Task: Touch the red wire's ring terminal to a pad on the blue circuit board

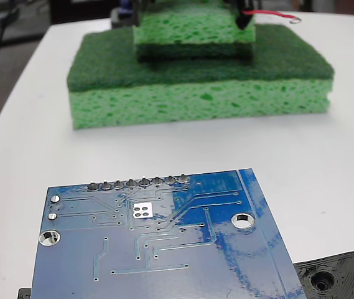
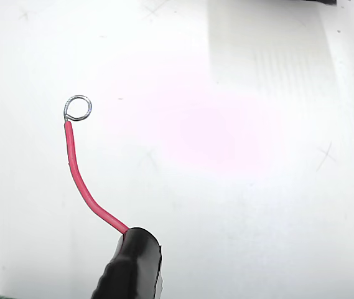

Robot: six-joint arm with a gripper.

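We see the thin red wire [image 2: 80, 180] jutting from its black sleeve [image 2: 130, 265], its tiny silvery ring terminal [image 2: 78, 108] leading over the bare white worktop [image 2: 257, 187]. The glossy blue circuit board [image 1: 164, 249] lies well apart, in front of stacked green sponges [image 1: 198, 93]. We cannot tell the end effector's state.

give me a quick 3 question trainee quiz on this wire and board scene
1. True or false: the ring terminal touches the blue circuit board.
2. In the fixed view, the red wire is: A) over the board B) beyond the green sponges C) on the black plastic part.
3. Fill in: the wrist view shows only white ____ beneath the ring.

Key: 1 false; 2 B; 3 table.
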